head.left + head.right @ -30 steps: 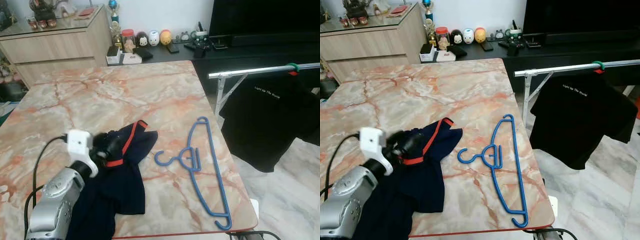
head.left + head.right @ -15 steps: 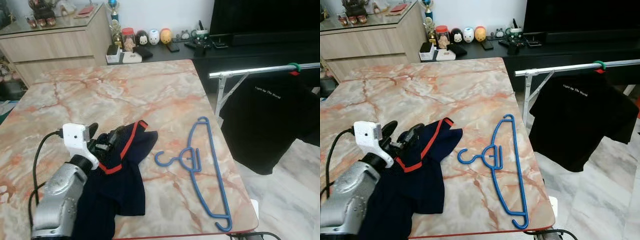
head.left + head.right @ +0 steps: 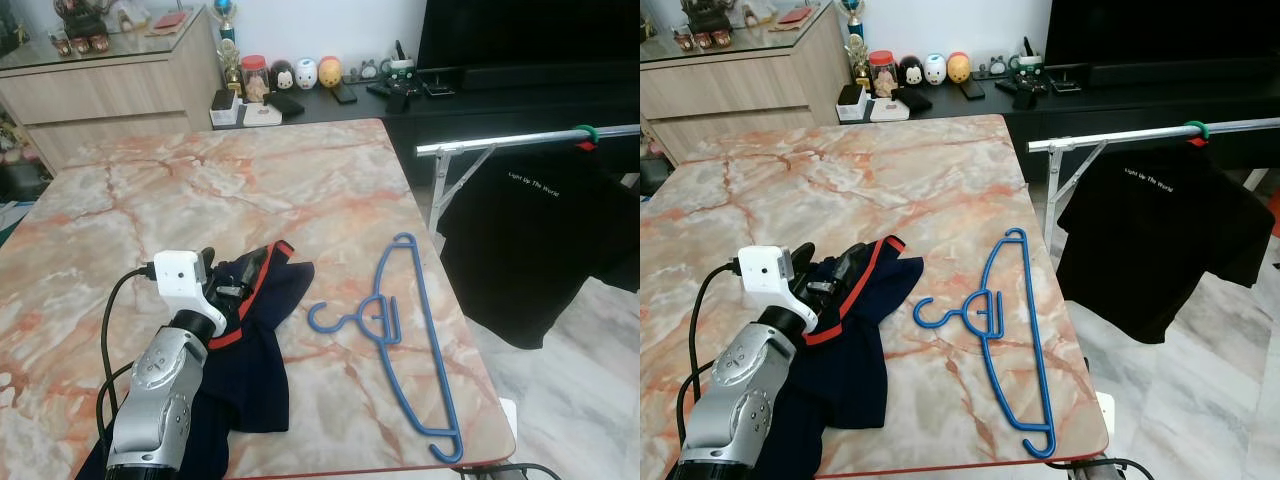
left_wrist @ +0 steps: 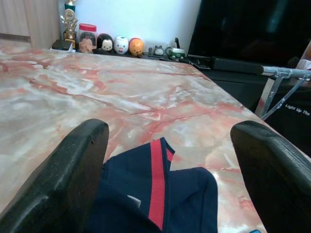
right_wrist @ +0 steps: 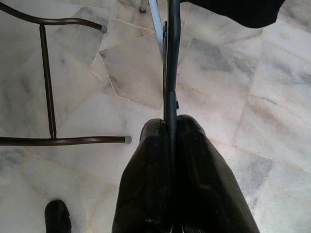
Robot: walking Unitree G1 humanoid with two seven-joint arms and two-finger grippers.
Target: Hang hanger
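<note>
Left gripper (image 4: 167, 160) spread wide around the navy shirt (image 3: 245, 350) on the marble table (image 3: 250, 190), the cloth between its open fingers but not gripped, blue hanger (image 3: 405, 335) flat and untouched beside it; right gripper (image 5: 170, 160) pressed together, idle over the floor.

The blue plastic hanger (image 3: 400, 335) lies flat on the marble table, well to the right of the left gripper (image 3: 228, 285) and apart from it. Its hook curls toward the gripper, and its long bar runs along the table's right edge.
</note>
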